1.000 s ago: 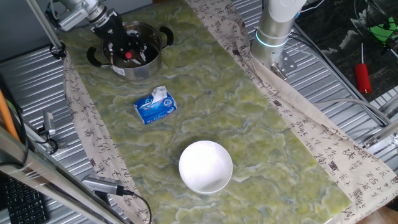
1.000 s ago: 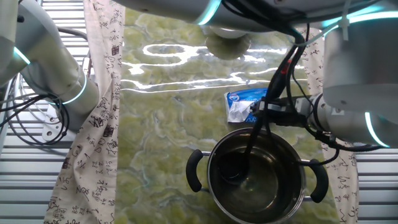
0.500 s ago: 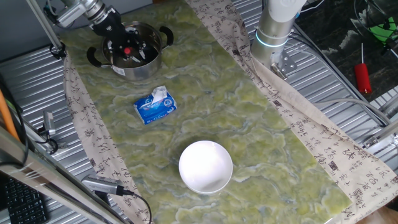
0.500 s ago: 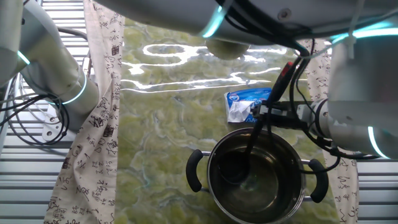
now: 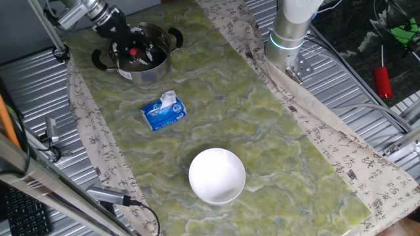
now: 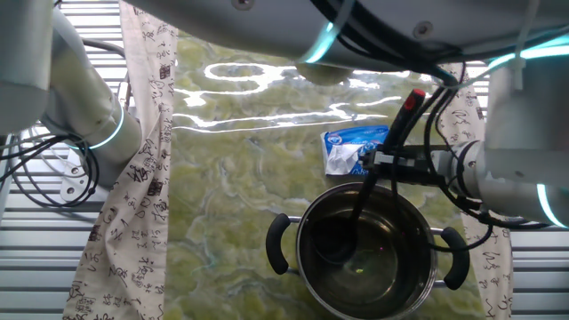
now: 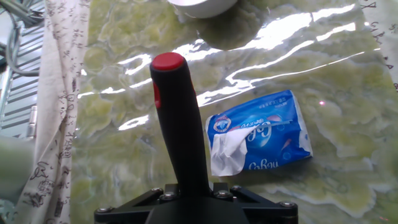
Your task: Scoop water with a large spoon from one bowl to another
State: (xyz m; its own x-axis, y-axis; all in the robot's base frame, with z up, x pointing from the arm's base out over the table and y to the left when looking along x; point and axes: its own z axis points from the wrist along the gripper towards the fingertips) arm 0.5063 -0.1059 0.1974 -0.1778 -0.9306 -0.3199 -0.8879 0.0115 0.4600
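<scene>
The steel pot [image 5: 152,68] stands at the far left end of the green mat, and the other fixed view looks down into it [image 6: 396,283]. My gripper [image 5: 128,44] hangs over the pot, shut on the large spoon's black handle [image 6: 378,182]. The spoon's scoop [image 6: 331,245] is down inside the pot, by its left wall. Its red tip [image 7: 169,63] points up and away from my gripper [image 7: 191,194] in the hand view. Near the mat's other end sits the white bowl [image 5: 216,175], with only its rim [image 7: 202,7] in the hand view.
A blue tissue packet [image 5: 164,111] lies on the mat between pot and bowl, close to the pot [image 6: 348,148]. A red-handled screwdriver [image 5: 382,80] lies off the mat at the right. The arm's base [image 5: 289,33] stands by the mat's far edge. Ribbed metal surrounds the mat.
The spoon handle has tipped slightly, its red tip drifting a little up and away. The scoop stays down in the pot and the grip is unchanged.
</scene>
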